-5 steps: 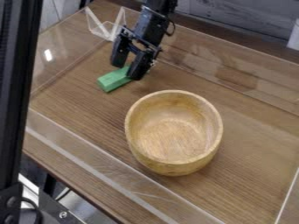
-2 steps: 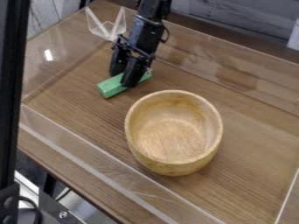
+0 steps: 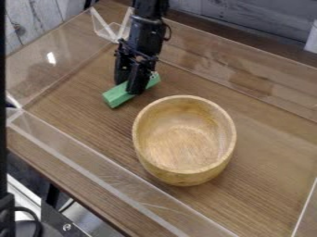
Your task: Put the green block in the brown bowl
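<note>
The green block lies on the wooden table to the upper left of the brown bowl, a short gap from its rim. My gripper comes down steeply from above onto the block's middle. Its dark fingers stand on either side of that part and press against it, shut on the block. The block's near end sticks out toward the lower left and still rests on the table. The bowl is upright and has nothing in it.
A low clear plastic wall runs along the table's front and left edges. The wooden tabletop stretches to the right of and behind the bowl. A crumpled clear piece sits behind the arm.
The jaws have narrowed onto the block's middle. The hand has tipped more upright and shifted slightly left in the picture. The block has turned a little.
</note>
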Robot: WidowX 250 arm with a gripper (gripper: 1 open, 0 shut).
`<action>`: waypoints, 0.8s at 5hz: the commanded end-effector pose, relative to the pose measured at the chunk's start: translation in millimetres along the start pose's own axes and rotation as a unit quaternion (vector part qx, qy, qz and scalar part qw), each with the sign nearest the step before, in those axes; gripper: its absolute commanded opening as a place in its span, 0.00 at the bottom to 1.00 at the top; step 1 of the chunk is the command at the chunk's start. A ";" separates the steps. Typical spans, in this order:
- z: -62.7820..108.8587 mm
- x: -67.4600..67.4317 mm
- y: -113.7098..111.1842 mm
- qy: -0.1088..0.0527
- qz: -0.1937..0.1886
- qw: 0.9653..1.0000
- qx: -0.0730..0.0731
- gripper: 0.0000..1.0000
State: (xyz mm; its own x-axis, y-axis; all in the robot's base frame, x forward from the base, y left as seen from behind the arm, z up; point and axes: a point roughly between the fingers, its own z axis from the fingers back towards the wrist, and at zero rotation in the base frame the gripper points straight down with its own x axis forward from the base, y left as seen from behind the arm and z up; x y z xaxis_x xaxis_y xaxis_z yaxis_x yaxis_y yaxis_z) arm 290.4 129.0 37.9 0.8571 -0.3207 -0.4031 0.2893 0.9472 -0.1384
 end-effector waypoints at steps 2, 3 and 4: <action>50.0 -11.5 -22.2 -0.086 0.006 0.994 0.068 0.00; 48.0 -14.8 -18.6 -0.088 -0.010 0.993 0.075 0.00; 44.9 -17.5 -14.0 -0.088 -0.028 0.992 0.081 0.00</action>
State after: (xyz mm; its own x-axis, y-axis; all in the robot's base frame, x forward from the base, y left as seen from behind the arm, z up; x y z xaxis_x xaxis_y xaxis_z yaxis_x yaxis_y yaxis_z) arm 283.5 116.8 59.6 0.8696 -0.3913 -0.3012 0.3891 0.9185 -0.0699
